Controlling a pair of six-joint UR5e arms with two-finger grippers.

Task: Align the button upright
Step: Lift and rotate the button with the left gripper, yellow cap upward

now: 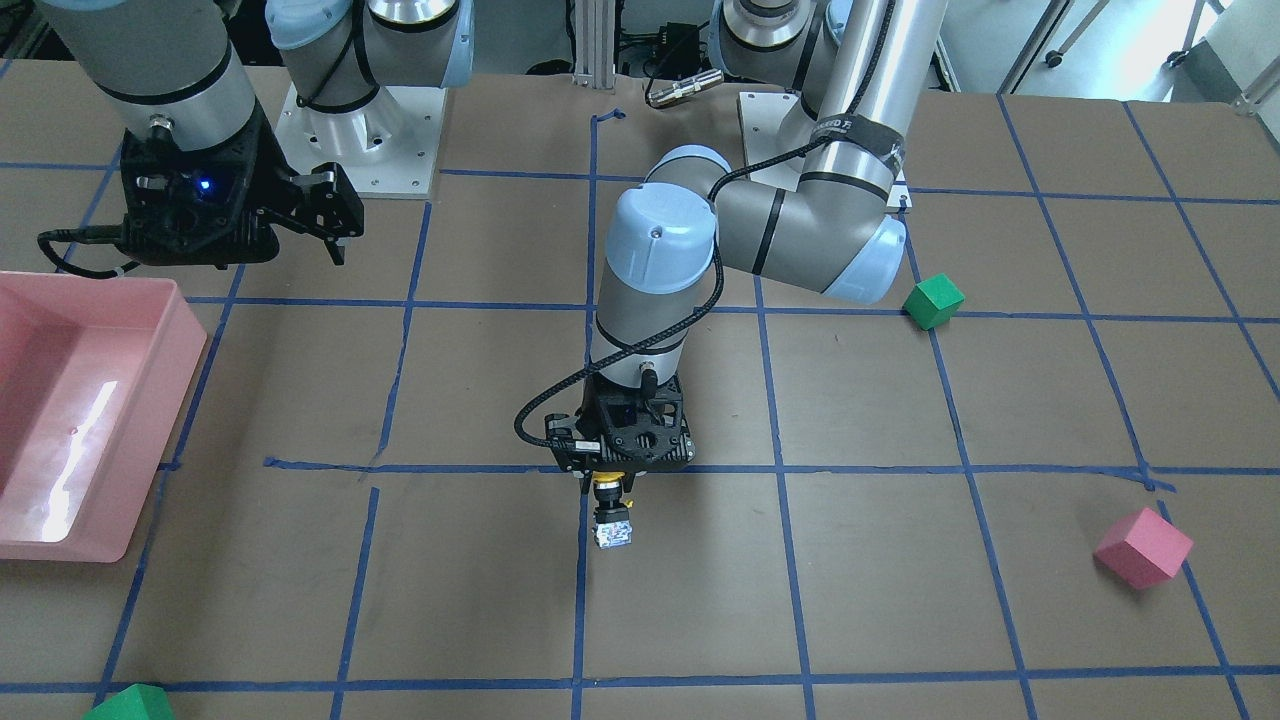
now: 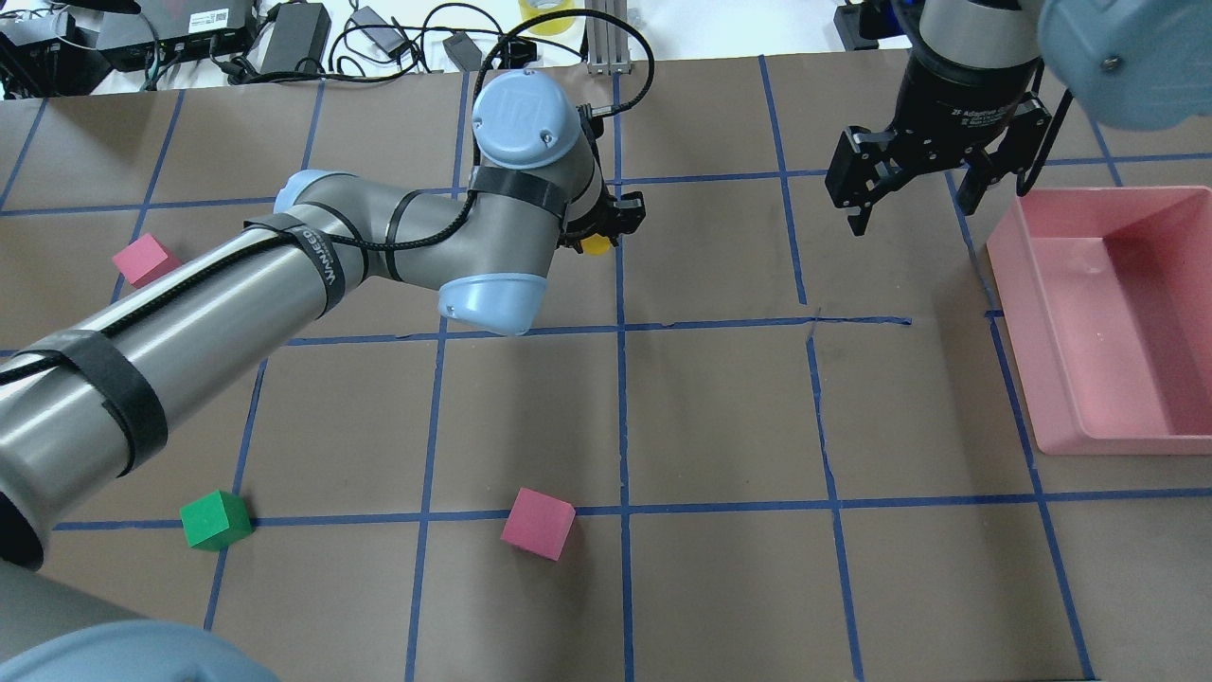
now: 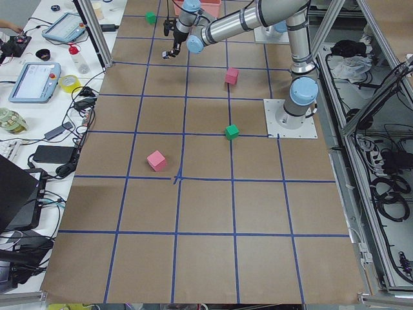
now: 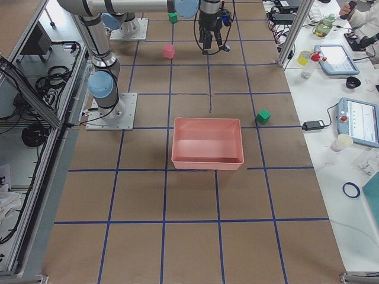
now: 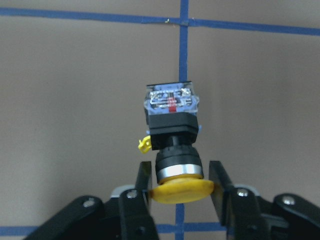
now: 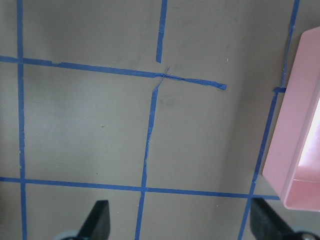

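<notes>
Your table (image 2: 720,417) is covered in brown paper, marked with a grid of blue tape lines (image 2: 622,398). A pink bin (image 2: 1023,350) sits flat on it at the robot's right. You have four foam cubes on the paper, well apart: a near pink cube (image 2: 538,523) and a near green cube (image 2: 216,519) close to the robot, a far pink cube (image 2: 144,260) out on its left, and a far green cube (image 1: 130,703) beyond the bin. The button (image 1: 612,520) is in the robot's left gripper, held clear of the table
</notes>
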